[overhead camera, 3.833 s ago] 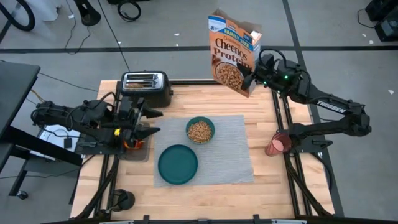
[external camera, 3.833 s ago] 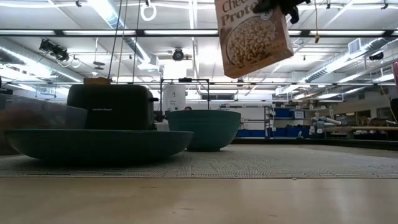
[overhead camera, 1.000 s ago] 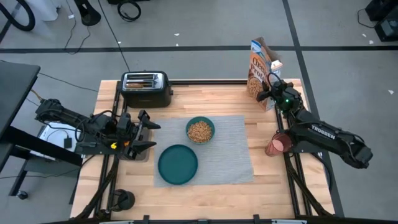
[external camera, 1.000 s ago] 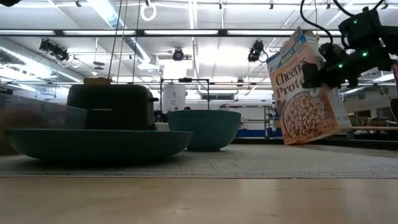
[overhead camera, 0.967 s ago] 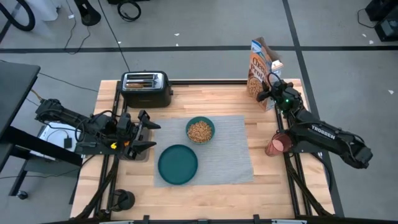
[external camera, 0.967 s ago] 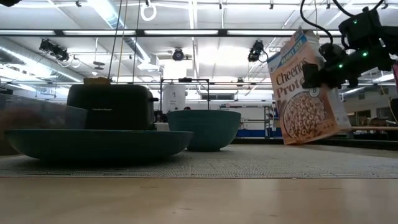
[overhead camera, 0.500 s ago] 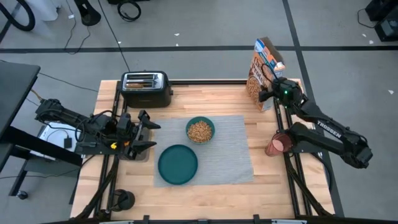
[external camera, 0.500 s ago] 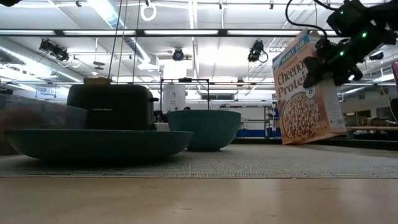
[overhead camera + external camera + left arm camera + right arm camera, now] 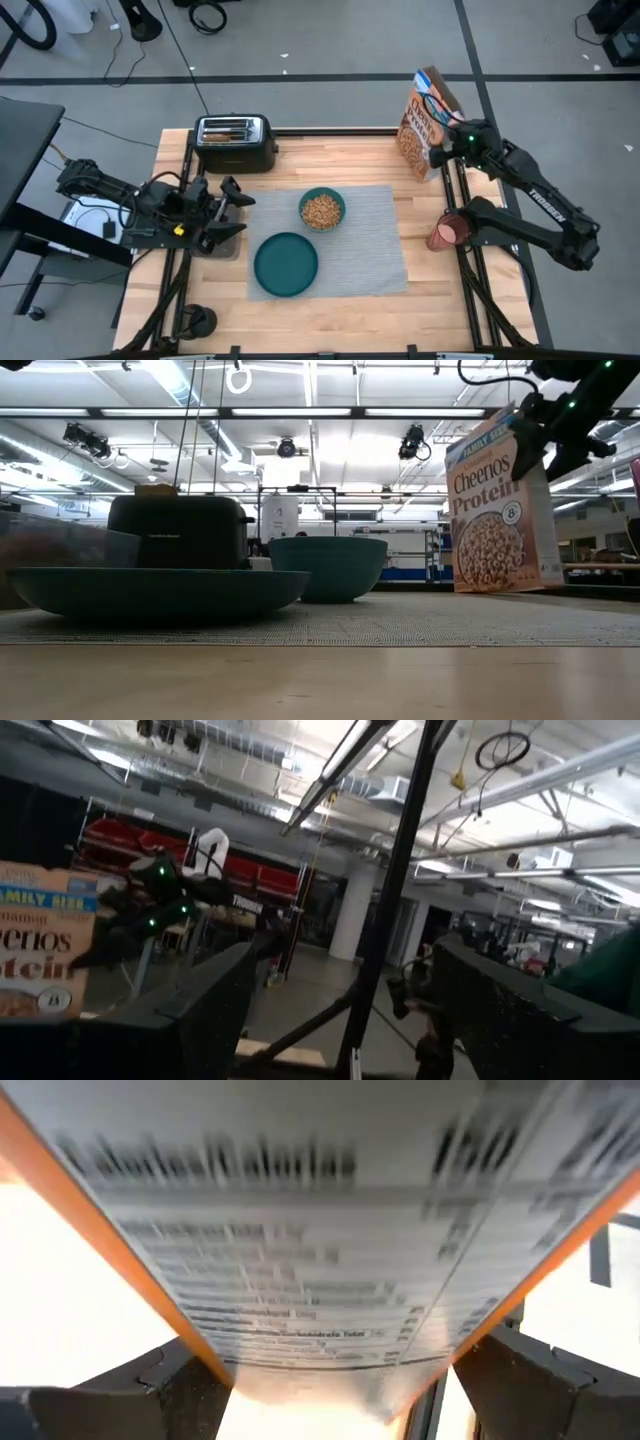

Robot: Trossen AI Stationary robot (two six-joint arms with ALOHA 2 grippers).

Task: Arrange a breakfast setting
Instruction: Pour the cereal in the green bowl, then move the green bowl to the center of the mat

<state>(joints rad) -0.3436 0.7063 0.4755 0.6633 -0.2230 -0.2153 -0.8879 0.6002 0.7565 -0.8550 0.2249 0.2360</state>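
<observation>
A Cheerios cereal box (image 9: 424,122) stands upright on its bottom at the table's far right corner; it also shows in the low view (image 9: 495,510). My right gripper (image 9: 443,150) is shut on it. A teal bowl (image 9: 322,209) holding cereal and a round teal plate (image 9: 286,264) sit on the grey ribbed placemat (image 9: 365,245). A pink cup (image 9: 447,232) stands by the table's right edge. My left gripper (image 9: 238,212) is open and empty near the left edge. No spoon or fruit shows. My right gripper has the box's narrow side panel (image 9: 250,1365) between its two fingers, one finger on each wide face. It holds the upper part of the box's right edge (image 9: 527,472). The fingers come from the table's right, slanting down. The box stands upright with its bottom on the table.
A black toaster (image 9: 235,143) stands at the far left of the table. A clear container (image 9: 222,246) lies under my left gripper beside the plate. Bare wood lies along the near edge and between the placemat and the box.
My right gripper has gone down and toward the table's far right corner with the cereal box. The box was tilted and is now upright, with its bottom on the table.
</observation>
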